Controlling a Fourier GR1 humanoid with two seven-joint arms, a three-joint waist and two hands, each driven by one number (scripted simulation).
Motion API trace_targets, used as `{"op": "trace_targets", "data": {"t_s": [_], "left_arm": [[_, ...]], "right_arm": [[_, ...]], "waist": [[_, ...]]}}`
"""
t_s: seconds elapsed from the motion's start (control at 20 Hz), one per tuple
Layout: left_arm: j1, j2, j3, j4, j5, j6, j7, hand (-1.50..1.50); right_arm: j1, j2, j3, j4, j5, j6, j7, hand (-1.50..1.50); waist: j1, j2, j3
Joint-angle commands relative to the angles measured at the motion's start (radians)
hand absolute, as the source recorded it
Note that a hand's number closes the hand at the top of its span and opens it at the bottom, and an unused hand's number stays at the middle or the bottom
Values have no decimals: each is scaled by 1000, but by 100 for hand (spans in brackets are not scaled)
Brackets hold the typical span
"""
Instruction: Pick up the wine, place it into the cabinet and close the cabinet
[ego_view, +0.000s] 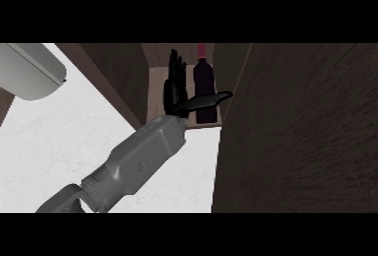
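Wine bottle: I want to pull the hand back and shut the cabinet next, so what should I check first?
1. Wine bottle upright inside the cabinet: ok.
2. Left hand fingers straight, not curled round the bottle: ok.
3. Thumb free of the bottle: cannot tell; it crosses in front of it.
4. Hand out of the cabinet opening: not ok; it reaches inside, beside the bottle.
5. Cabinet door free to swing shut: not ok; it stands open at the right, and the forearm leads into the opening.
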Motion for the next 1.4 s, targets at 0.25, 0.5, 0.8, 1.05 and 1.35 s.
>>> {"op": "trace_targets", "data": {"t_s": [0.25,0.5,0.8,1.05,1.35], "left_arm": [[48,0,-67,-25,3,-68,-25,-150],[120,0,-109,-151,-13,27,-74,-150],[166,0,-74,-168,-111,-3,-72,-150],[210,0,-48,-280,-159,44,-81,-150],[346,115,-68,-494,-307,47,-25,-150]], "right_arm": [[-16,8,16,-63,37,-52,69,-150],[-27,-4,-23,-25,12,-50,63,-150],[-15,20,48,-87,76,-101,128,-150],[113,-39,-45,-122,-35,-6,53,-150],[55,-14,-15,-109,29,-55,77,-150]], "waist": [[32,-8,0],[57,-15,1],[85,-22,0],[79,-21,1],[91,-23,1]]}}
